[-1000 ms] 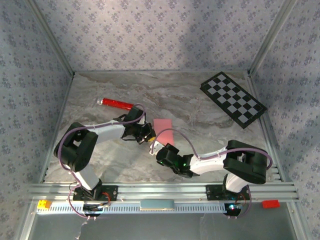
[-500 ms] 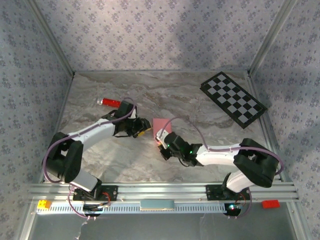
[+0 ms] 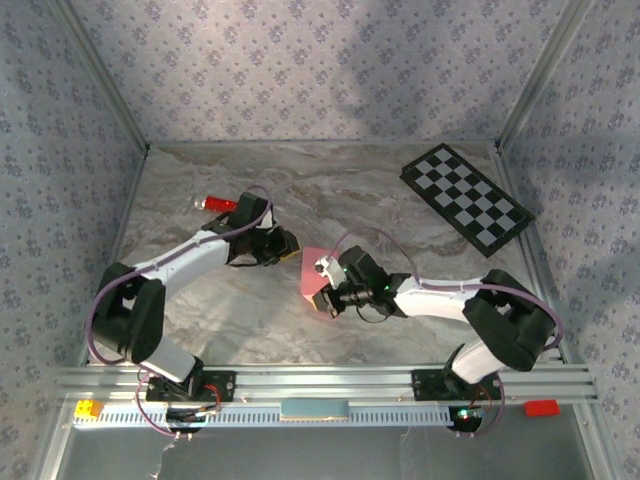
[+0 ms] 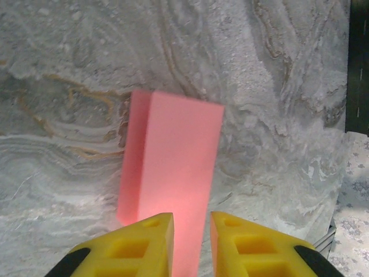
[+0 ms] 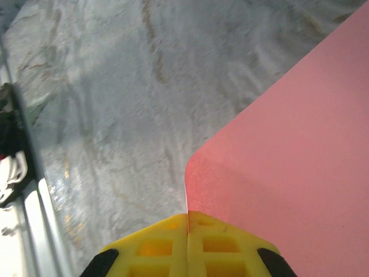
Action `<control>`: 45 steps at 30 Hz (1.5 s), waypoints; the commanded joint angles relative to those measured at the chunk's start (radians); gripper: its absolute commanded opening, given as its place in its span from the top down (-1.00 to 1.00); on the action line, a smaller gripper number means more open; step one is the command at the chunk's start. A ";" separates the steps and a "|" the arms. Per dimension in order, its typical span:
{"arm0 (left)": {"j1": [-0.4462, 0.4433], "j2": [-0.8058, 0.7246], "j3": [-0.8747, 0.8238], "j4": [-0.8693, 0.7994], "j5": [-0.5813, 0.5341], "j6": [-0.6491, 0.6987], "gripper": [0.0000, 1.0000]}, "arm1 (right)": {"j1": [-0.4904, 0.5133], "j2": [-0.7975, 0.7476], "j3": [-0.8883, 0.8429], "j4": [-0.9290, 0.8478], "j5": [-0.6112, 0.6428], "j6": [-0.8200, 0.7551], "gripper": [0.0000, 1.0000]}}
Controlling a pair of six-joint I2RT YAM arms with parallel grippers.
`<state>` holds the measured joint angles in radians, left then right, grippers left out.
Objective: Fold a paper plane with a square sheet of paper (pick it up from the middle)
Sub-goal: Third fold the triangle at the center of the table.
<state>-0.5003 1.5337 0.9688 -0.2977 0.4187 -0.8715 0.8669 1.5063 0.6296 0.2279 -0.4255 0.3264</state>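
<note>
The square sheet of paper (image 3: 311, 272) is pink, folded to a narrower shape and lifted off the marble table between both grippers. My right gripper (image 3: 323, 293) is shut on its near edge; in the right wrist view the yellow fingers (image 5: 188, 218) meet on the pink sheet (image 5: 288, 173). My left gripper (image 3: 290, 244) is at the sheet's far-left end. In the left wrist view the pink strip (image 4: 173, 167) runs into the gap between the yellow fingers (image 4: 191, 222), which stand apart with table showing beside the right one.
A red cylinder (image 3: 218, 203) lies on the table behind the left arm. A black-and-white checkerboard (image 3: 466, 198) sits at the far right. Metal frame posts and patterned walls close in the table; an aluminium rail (image 3: 320, 382) runs along the near edge.
The right gripper has stayed closed on the pink sheet. The left gripper opened wider, then narrowed beside the sheet's end.
</note>
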 commanded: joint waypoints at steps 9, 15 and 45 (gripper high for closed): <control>-0.038 0.249 0.145 0.036 0.135 0.060 0.71 | -0.012 0.042 0.000 0.022 -0.135 0.030 0.97; -0.079 0.372 0.217 -0.027 0.104 0.122 0.82 | -0.021 0.056 -0.005 0.027 -0.137 0.040 0.97; -0.085 0.444 0.148 -0.015 0.071 0.136 0.90 | -0.102 0.068 0.037 -0.100 0.024 0.076 0.98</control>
<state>-0.5827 1.9495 1.1492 -0.2810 0.5167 -0.7479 0.7750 1.5764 0.6441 0.1707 -0.4290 0.3927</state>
